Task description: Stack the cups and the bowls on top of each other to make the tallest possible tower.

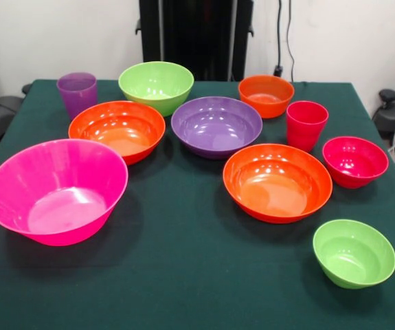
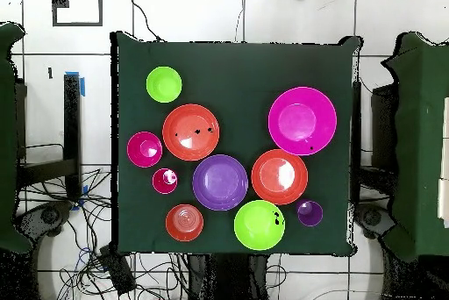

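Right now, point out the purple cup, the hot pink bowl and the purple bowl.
purple cup (image 1: 77, 93): front view, on its outer wall.
hot pink bowl (image 1: 60, 189): front view, on its inner wall.
purple bowl (image 2: 220, 182): overhead view, on its inside bottom.

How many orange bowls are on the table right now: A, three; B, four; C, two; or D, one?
A: three orange bowls stand separately on the green cloth, a wide orange bowl toward the front, another wide one beside the purple bowl, and a small orange bowl at the back.
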Controlling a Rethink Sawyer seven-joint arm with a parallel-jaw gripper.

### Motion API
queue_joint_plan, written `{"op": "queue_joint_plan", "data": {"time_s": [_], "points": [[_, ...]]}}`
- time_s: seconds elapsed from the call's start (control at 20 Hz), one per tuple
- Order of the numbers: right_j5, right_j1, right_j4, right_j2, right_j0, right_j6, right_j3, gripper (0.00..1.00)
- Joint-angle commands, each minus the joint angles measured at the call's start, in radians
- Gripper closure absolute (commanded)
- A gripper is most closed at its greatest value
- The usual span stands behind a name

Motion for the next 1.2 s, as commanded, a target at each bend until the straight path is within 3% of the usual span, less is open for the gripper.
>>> {"op": "queue_joint_plan", "data": {"time_s": [0.05, 0.7, 1.2], "points": [[-0.112, 0.056, -0.05, 0.028, -0.015, -0.287, 0.194, 0.0], [-0.194, 0.076, -0.067, 0.028, -0.071, -0.329, 0.224, 0.0], [-0.325, 0.107, -0.057, 0.05, -0.147, -0.423, 0.291, 0.0]]}}
